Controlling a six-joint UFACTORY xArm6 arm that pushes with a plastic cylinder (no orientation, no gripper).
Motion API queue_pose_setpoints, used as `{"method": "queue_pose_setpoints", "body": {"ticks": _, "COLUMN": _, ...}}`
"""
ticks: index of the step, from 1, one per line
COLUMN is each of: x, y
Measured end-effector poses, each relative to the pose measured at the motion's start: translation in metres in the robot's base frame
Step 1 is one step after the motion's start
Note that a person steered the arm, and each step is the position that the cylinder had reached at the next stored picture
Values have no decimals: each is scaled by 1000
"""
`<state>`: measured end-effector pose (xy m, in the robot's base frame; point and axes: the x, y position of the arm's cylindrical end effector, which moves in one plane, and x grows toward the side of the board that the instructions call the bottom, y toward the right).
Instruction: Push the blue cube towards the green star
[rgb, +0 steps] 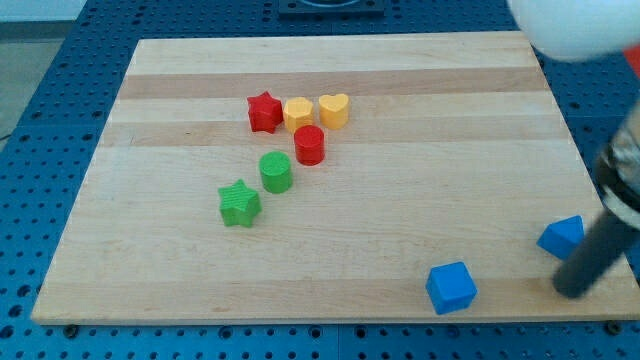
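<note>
Across a blue pegboard bench (60, 90) pierced with rows of small holes, a pale wooden board (400, 210) with lengthwise grain bands is laid. Near the view's bottom right, the blue cube (451, 288) is seen close to the board's lower edge, well apart from the green star (239, 204), which lies left of centre. A second blue block (561, 237) is placed near the right edge, just beside my tip (571, 291), which is set down to the cube's right, at the board's corner. No jaws are carried by the rod, so nothing is grasped. A green cylinder (276, 171) sits just beside the star. Above it, a red cylinder (309, 145), red star (264, 112), yellow block (298, 113) and yellow heart (334, 110) are clustered, touching.
</note>
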<state>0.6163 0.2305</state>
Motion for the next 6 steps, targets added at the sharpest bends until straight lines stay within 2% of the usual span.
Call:
{"method": "queue_pose_setpoints", "body": {"ticks": 4, "x": 3, "y": -26}}
{"method": "queue_pose_setpoints", "body": {"ticks": 6, "x": 2, "y": -98}}
